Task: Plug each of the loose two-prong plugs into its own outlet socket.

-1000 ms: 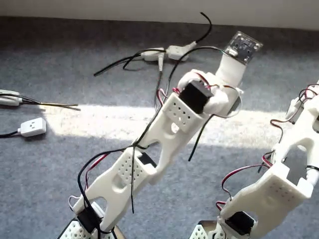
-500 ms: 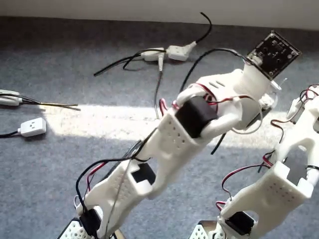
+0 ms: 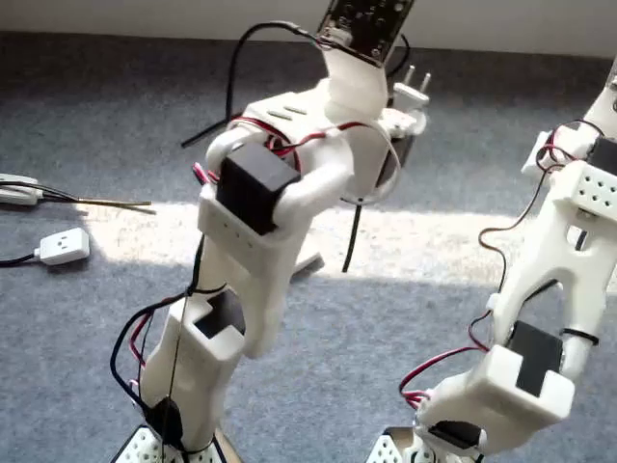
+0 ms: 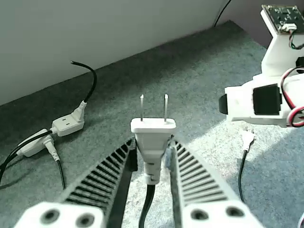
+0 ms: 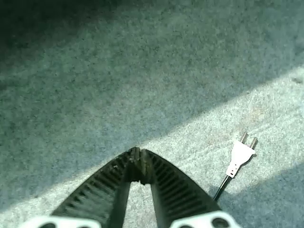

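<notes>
Holding the two-prong plug (image 4: 153,128) by its body, so the prongs stay free for insertion.
Left gripper (image 4: 152,146) clamps it, raised at 1 o'clock in high view; outlet socket (image 3: 63,246) lies at 9 o'clock. Right gripper (image 5: 141,161) closed on nothing, near second plug (image 5: 240,154).

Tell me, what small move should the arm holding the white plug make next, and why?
Probably swing it over and down toward the free outlet socket lying on the carpet. The left gripper is shut on the two-prong plug, held up off the floor with its prongs bare, and that socket's slots look unoccupied.
</notes>
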`<move>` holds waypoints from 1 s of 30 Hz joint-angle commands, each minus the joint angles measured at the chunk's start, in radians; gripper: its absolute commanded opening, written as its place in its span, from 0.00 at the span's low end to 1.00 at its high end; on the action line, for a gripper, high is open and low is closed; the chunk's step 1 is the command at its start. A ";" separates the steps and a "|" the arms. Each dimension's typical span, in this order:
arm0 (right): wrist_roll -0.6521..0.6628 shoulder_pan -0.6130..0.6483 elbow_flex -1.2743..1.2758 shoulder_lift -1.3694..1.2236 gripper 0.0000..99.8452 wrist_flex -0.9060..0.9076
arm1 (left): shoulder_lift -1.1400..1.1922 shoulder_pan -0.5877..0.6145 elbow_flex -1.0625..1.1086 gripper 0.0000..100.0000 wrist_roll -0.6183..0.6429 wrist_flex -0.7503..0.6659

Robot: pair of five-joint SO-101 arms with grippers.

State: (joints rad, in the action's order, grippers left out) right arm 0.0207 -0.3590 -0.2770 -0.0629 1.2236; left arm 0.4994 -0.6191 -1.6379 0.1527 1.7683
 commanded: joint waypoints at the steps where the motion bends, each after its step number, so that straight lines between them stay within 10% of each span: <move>1: -0.014 0.045 -0.036 0.150 0.01 0.005 | -0.085 -0.081 -0.018 0.01 0.012 0.006; 17: -0.106 0.145 -0.045 0.234 0.01 0.140 | -0.849 -0.076 1.110 0.01 0.009 -0.046; 30: -0.049 0.303 -0.022 0.473 0.01 0.223 | -1.257 0.067 2.511 0.01 0.009 -1.389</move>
State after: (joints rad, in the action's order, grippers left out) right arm -0.0744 -0.1197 -0.2785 0.3222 1.4262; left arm -0.6406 -0.5255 0.5056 0.1619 0.8753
